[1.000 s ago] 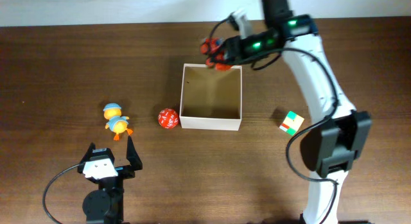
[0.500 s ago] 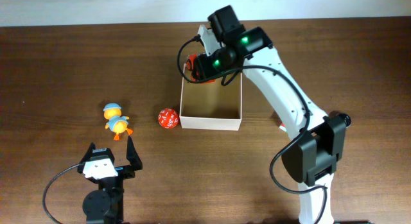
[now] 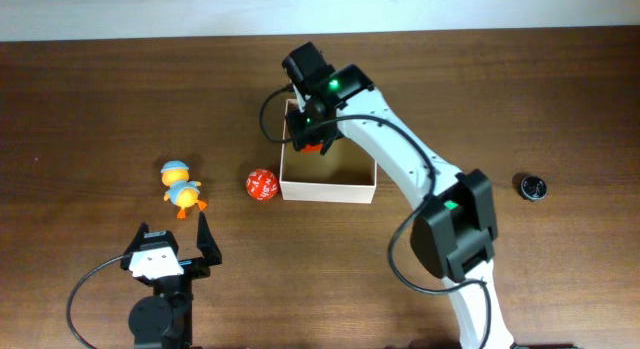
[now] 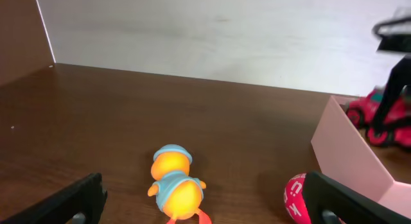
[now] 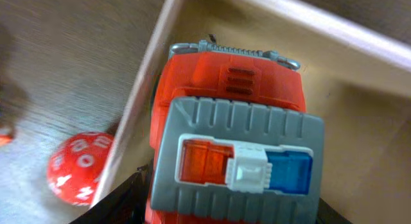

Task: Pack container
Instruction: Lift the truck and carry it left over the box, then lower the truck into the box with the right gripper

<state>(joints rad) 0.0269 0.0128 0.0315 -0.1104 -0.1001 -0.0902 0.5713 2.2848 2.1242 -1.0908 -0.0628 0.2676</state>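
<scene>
Red plastic fills our right wrist view: a toy truck point(image 5: 231, 147) with a grey roof and a red-and-blue light bar. The right gripper point(image 3: 310, 132) has its fingers closed on the truck's sides. We see the truck at the far corner of the container point(image 3: 328, 192), on the duck's side, just inside the wall. We cannot tell whether it touches the tan floor. The container sits near the middle of the table point(image 3: 90, 99) and the rest of its inside is bare. A red die point(image 3: 261, 185) lies just outside the container's wall, and a duck point(image 3: 182, 187) is farther out on that same side. A small black round thing point(image 3: 533, 187) lies well apart on the opposite side. The left gripper point(image 3: 173, 227) hangs nearer the camera than the duck, its fingers spread wide and holding nothing.
</scene>
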